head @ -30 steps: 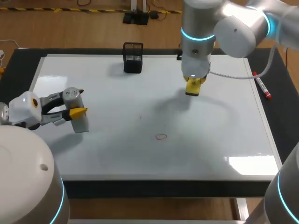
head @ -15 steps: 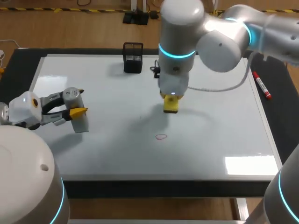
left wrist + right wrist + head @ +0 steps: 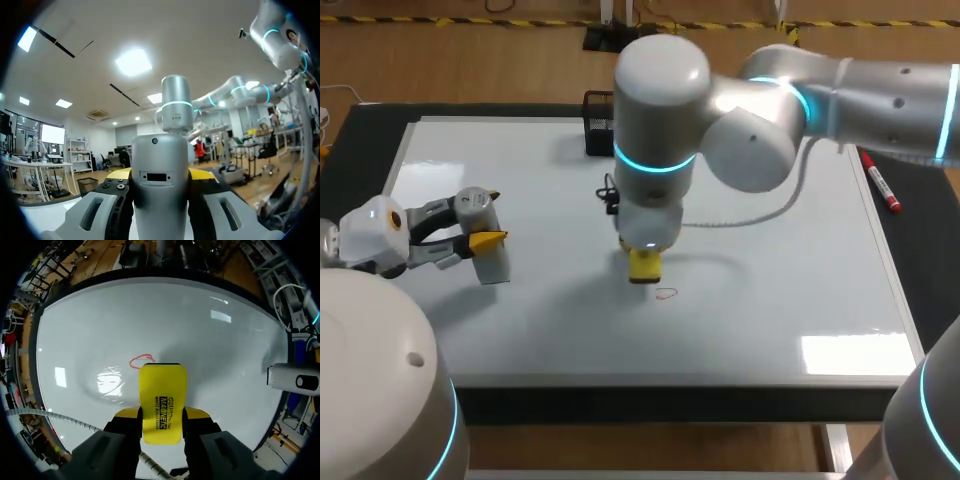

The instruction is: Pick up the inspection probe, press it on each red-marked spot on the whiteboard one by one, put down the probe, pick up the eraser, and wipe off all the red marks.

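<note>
My right gripper (image 3: 645, 258) hangs over the whiteboard (image 3: 520, 150), shut on the yellow eraser (image 3: 644, 268). A small red loop mark (image 3: 666, 293) lies just in front and to the right of it. In the right wrist view the eraser (image 3: 161, 390) sits upright between the fingers of the gripper (image 3: 160, 416), with the red mark (image 3: 141, 361) just ahead of its end. At the board's left side my left gripper (image 3: 488, 218) is shut on the grey and white inspection probe (image 3: 492, 265). The left wrist view shows the probe (image 3: 160, 190) clamped between the yellow tips.
A black mesh pen holder (image 3: 597, 125) stands at the back of the board, partly hidden by my right arm. A red marker (image 3: 882, 186) lies by the board's right edge. The probe (image 3: 295, 381) also shows off to the side in the right wrist view.
My right arm has swung left and towards the front with the eraser, from the back right of the board to right beside the red mark. The left arm has stayed put.
</note>
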`<action>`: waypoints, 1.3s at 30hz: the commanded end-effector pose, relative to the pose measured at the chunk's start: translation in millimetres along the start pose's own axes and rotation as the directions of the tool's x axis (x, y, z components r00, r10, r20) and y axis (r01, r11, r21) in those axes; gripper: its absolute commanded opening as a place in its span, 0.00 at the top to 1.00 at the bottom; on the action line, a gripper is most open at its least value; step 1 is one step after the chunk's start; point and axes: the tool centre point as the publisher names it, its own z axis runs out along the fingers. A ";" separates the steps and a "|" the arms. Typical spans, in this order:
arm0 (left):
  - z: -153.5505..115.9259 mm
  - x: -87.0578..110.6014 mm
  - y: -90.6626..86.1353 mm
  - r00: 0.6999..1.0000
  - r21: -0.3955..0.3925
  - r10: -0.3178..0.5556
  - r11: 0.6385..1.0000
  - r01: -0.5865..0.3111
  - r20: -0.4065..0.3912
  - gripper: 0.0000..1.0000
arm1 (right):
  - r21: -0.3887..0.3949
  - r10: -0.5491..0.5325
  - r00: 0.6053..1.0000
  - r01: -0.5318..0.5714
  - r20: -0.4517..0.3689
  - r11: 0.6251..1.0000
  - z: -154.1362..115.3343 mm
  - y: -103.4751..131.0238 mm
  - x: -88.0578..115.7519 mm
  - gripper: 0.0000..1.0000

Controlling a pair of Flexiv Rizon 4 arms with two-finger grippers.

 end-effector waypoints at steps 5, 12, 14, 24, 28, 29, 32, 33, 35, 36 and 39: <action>0.1 0.4 -1.4 1.000 -0.001 0.001 1.000 -0.001 0.001 1.00 | -0.007 -0.020 1.000 0.021 0.015 1.000 10.9 11.3 -10.9 1.00; 0.1 0.4 -1.4 1.000 -0.001 0.001 1.000 -0.001 0.001 1.00 | -0.006 -0.021 1.000 0.021 0.004 1.000 13.9 19.9 -7.2 1.00; 0.1 0.4 -1.4 1.000 -0.001 0.001 1.000 -0.001 0.001 1.00 | -0.004 -0.019 1.000 0.019 0.002 1.000 12.6 22.1 -5.9 1.00; 0.1 0.4 -1.4 1.000 -0.001 0.001 1.000 -0.001 0.001 1.00 | -0.002 -0.021 1.000 0.021 -0.002 1.000 15.5 35.7 -5.4 1.00; 0.1 0.4 -1.4 1.000 -0.001 0.001 1.000 -0.001 0.001 1.00 | 0.001 -0.018 1.000 0.018 -0.012 1.000 17.0 39.6 -3.1 1.00; 0.1 0.4 -1.4 1.000 -0.001 0.001 1.000 -0.001 0.001 1.00 | 0.002 -0.018 1.000 0.018 -0.012 1.000 17.4 40.7 -2.6 1.00; 0.1 0.4 -1.4 1.000 -0.001 0.001 1.000 -0.001 0.001 1.00 | -0.001 -0.020 1.000 0.020 -0.011 1.000 20.1 43.6 -1.9 1.00; 0.1 0.4 -1.4 1.000 -0.001 0.001 1.000 -0.001 0.001 1.00 | -0.002 -0.022 1.000 0.022 -0.012 1.000 21.4 44.3 -1.6 1.00; 0.1 0.4 -1.4 1.000 -0.001 0.001 1.000 -0.001 0.001 1.00 | -0.002 -0.024 1.000 0.024 -0.014 1.000 23.1 45.2 -0.5 1.00; 0.1 0.4 -1.4 1.000 -0.001 0.001 1.000 -0.001 0.001 1.00 | -0.001 -0.023 1.000 0.023 -0.018 1.000 23.9 45.3 0.3 1.00; 0.1 0.4 -1.4 1.000 -0.001 0.001 1.000 -0.001 0.001 1.00 | 0.001 -0.019 1.000 0.019 -0.021 1.000 24.9 45.7 3.7 1.00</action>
